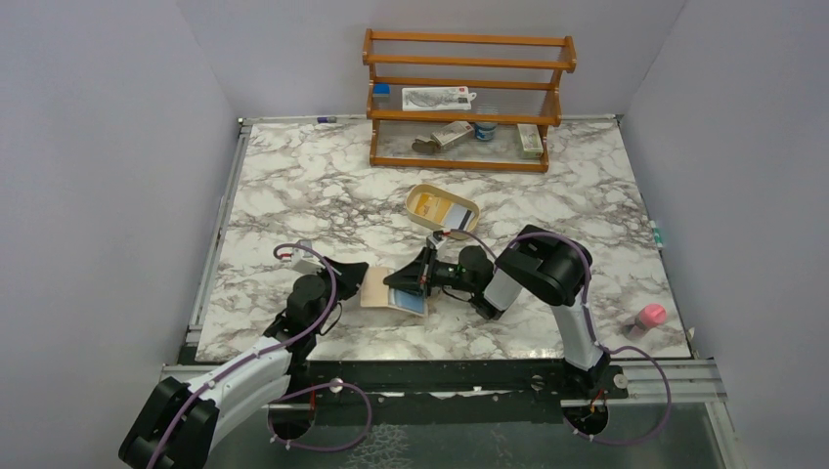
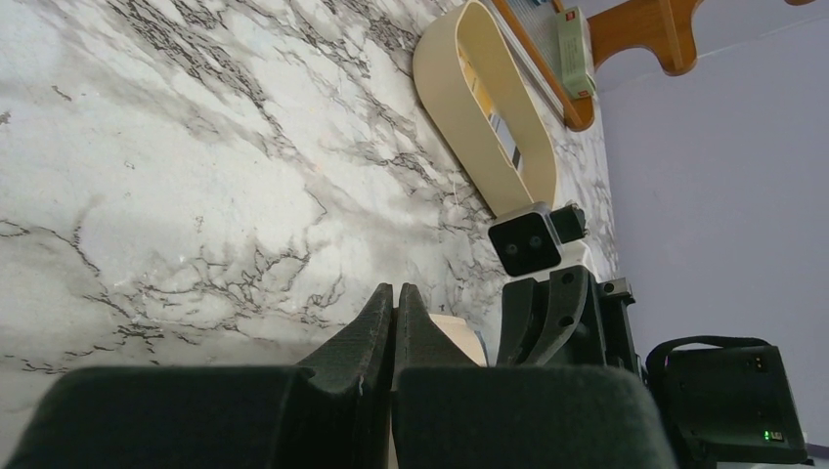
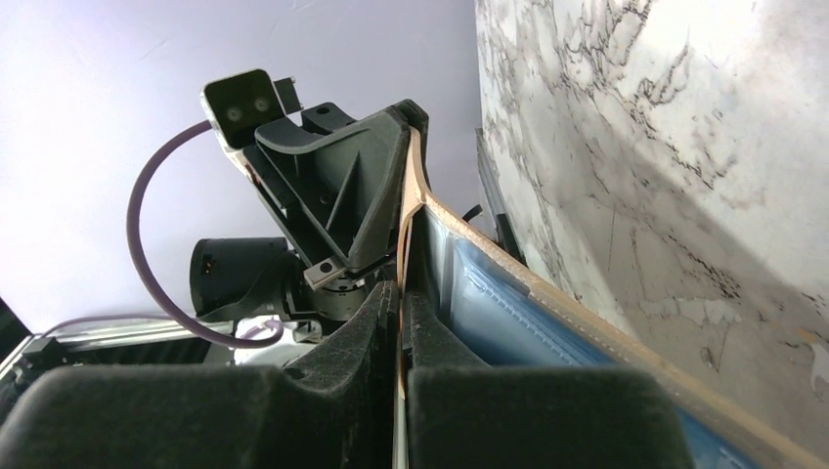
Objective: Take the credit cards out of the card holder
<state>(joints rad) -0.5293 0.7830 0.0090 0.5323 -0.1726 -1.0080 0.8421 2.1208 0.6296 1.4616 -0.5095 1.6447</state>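
- Top view: the card holder (image 1: 395, 293) lies open by the near edge. The left gripper (image 1: 358, 278) pinches its tan left side, and the right gripper (image 1: 406, 282) pinches its blue side. Two credit cards (image 1: 440, 208) lie in the oval tray (image 1: 412, 200), farther back.
- Left wrist: the fingers (image 2: 376, 322) are pressed tight together.
- Right wrist: the pads (image 3: 376, 322) clamp a thin tan leaf. The extraction seems finished; the next move is probably to check the pockets and then let go gently.

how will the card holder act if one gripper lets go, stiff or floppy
Probably floppy: the card holder curves thinly between the left gripper and right gripper. Likely light: two edge pinches hold it open. May fold shut if one releases.
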